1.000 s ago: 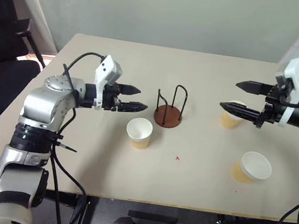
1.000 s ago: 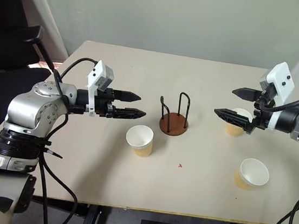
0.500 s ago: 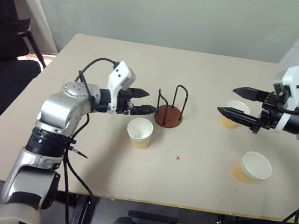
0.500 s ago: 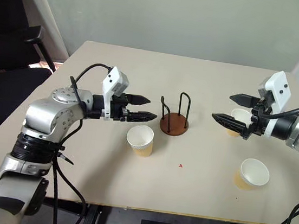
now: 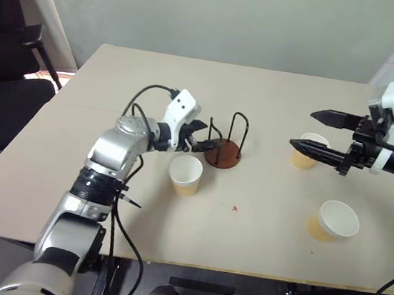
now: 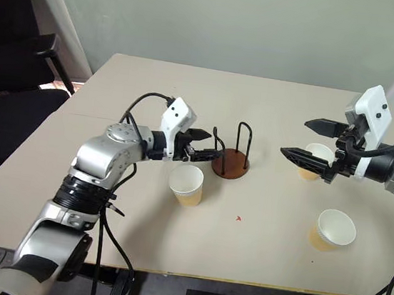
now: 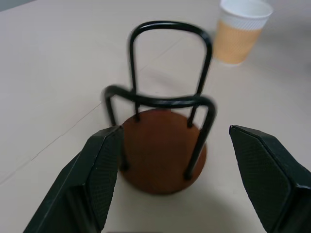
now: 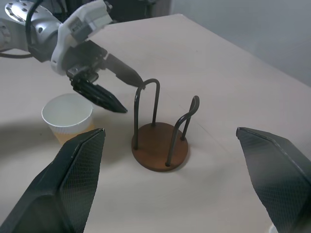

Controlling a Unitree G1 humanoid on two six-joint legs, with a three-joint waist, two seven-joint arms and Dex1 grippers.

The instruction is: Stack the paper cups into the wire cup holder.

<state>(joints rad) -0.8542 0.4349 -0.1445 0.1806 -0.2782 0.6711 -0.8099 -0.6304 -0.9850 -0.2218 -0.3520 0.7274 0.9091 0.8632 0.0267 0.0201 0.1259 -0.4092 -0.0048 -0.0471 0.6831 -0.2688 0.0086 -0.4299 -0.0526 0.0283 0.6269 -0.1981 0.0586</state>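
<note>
Left pincer (image 5: 202, 135), left of centre in the left eye view, hangs with fingers apart and empty just beside the wire cup holder (image 5: 224, 145), above the nearest of the paper cups (image 5: 184, 174); at the right, the right pincer (image 5: 321, 132) is spread wide and empty above a second cup (image 5: 306, 151), with a third cup (image 5: 332, 221) at lower right on the desk (image 5: 245, 225). From the left wrist, the holder's loops stand close between the black fingers (image 7: 99, 172). From the right wrist, the holder sits mid-frame and the left pincer at upper left. Pressing on could knock the light holder over or shove it aside.
</note>
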